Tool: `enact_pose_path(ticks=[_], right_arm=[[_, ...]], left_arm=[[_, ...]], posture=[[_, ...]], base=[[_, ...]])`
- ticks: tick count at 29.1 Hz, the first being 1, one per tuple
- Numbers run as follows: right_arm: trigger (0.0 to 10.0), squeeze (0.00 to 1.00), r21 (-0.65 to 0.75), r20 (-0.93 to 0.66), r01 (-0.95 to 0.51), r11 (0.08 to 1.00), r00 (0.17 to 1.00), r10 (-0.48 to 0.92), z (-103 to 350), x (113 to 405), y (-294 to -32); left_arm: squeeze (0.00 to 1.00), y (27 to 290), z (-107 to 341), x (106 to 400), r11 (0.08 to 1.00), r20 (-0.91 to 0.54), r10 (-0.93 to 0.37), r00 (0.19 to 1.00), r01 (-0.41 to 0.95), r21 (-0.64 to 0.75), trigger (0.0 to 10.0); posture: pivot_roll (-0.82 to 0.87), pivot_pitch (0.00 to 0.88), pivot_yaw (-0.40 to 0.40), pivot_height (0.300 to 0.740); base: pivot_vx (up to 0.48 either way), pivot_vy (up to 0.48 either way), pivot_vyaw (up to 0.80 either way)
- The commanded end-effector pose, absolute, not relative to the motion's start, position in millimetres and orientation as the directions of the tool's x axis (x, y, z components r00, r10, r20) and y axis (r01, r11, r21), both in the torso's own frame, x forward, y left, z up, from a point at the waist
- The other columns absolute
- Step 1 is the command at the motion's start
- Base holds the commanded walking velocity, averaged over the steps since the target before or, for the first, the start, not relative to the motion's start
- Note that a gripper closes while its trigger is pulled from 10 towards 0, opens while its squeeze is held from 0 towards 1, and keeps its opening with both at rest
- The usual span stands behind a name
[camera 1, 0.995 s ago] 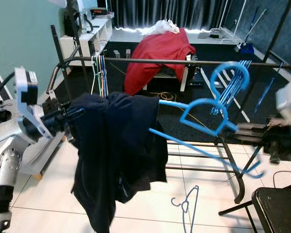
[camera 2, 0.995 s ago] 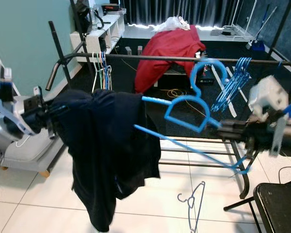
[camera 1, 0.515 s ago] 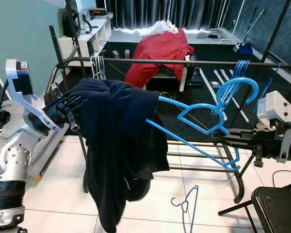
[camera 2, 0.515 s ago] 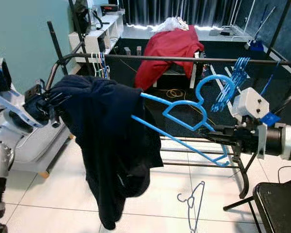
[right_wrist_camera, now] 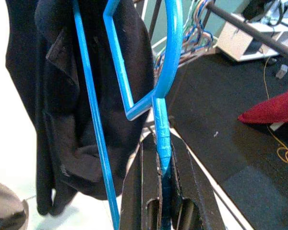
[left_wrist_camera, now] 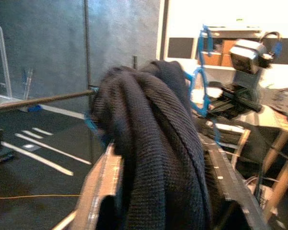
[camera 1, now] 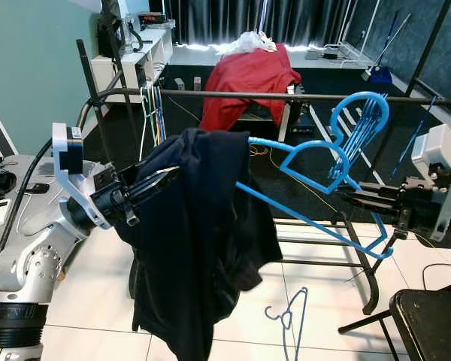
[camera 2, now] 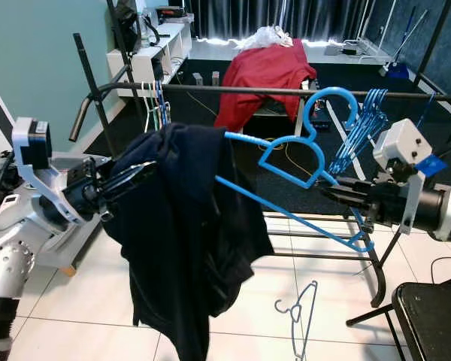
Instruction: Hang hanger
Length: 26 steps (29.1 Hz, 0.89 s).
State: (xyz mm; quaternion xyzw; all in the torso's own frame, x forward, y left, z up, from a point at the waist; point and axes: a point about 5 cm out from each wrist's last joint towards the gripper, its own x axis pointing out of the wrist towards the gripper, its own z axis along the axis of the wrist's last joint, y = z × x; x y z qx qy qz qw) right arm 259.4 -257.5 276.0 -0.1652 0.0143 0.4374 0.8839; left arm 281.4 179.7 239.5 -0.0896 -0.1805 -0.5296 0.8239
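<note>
A blue plastic hanger (camera 1: 308, 162) carries a dark navy garment (camera 1: 203, 248) on its left half. It is held tilted in front of the black rack rail (camera 1: 233, 95). Its hook (camera 1: 361, 105) curls just below the rail, beside several blue hangers (camera 1: 376, 124) hanging there. My right gripper (camera 1: 346, 198) is shut on the hanger's bare right end; the right wrist view shows the blue bar (right_wrist_camera: 162, 143) clamped between the fingers. My left gripper (camera 1: 165, 177) reaches in from the left and is open around the garment (left_wrist_camera: 158, 143) draped over the other end.
A red cloth (camera 1: 244, 83) lies over furniture behind the rack. Coloured hangers (camera 1: 156, 116) hang at the rail's left end. A wire hanger (camera 1: 289, 320) lies on the tiled floor. A black stool (camera 1: 432, 323) stands at bottom right, and the rack's lower bars (camera 1: 316, 263) run beneath the hanger.
The hanger has risen, so its hook now sits just under the rail. My left gripper swung in to the right, and the garment bunched toward the middle.
</note>
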Motion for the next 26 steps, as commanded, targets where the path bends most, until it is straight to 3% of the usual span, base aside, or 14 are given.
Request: enact_pose_path(ticks=[1, 5, 6, 17, 19, 21, 26], right_arm=[[0.0, 0.00, -0.293, -0.100, -0.757, 0.584, 0.632, 0.768, 288, 259, -260], [0.0, 0.00, -0.296, -0.078, -0.757, 0.583, 0.627, 0.775, 292, 258, -259], [0.0, 0.00, -0.298, -0.070, -0.757, 0.581, 0.624, 0.778, 293, 258, -258], [0.0, 0.00, -0.310, -0.028, -0.738, 0.599, 0.637, 0.770, 305, 258, -264], [0.0, 0.00, -0.315, -0.029, -0.725, 0.613, 0.653, 0.757, 306, 258, -269], [0.0, 0.00, -0.334, -0.056, -0.662, 0.671, 0.725, 0.687, 305, 259, -288], [0.0, 0.00, -0.357, -0.095, -0.620, 0.699, 0.768, 0.633, 302, 260, -300]], left_arm=[[0.00, 173, 237, 277, 0.367, 0.375, -0.867, 0.327, 0.930, 0.038, 10.0], [0.00, 172, 236, 274, 0.342, 0.362, -0.880, 0.307, 0.939, 0.035, 10.0], [0.00, 173, 236, 274, 0.350, 0.365, -0.877, 0.314, 0.936, 0.036, 0.0], [0.00, 188, 237, 287, 0.495, 0.324, -0.836, 0.443, 0.863, 0.098, 0.0], [0.00, 195, 239, 290, 0.531, 0.308, -0.823, 0.477, 0.839, 0.120, 0.0], [0.00, 217, 246, 293, 0.597, 0.295, -0.789, 0.539, 0.787, 0.157, 0.0], [0.00, 229, 250, 293, 0.623, 0.303, -0.770, 0.562, 0.764, 0.166, 0.0]], posture=[[-0.12, 0.003, 0.004, 0.740], [-0.12, 0.003, 0.004, 0.740], [-0.12, 0.003, 0.004, 0.740], [-0.12, 0.002, 0.006, 0.740], [-0.12, 0.003, 0.005, 0.740], [-0.12, 0.003, 0.005, 0.740], [-0.12, 0.003, 0.005, 0.740]], base=[[0.000, 0.000, 0.00], [0.000, 0.000, 0.00], [0.000, 0.000, 0.00], [0.000, 0.000, 0.00], [0.000, 0.000, 0.00], [0.000, 0.000, 0.00], [0.000, 0.000, 0.00]])
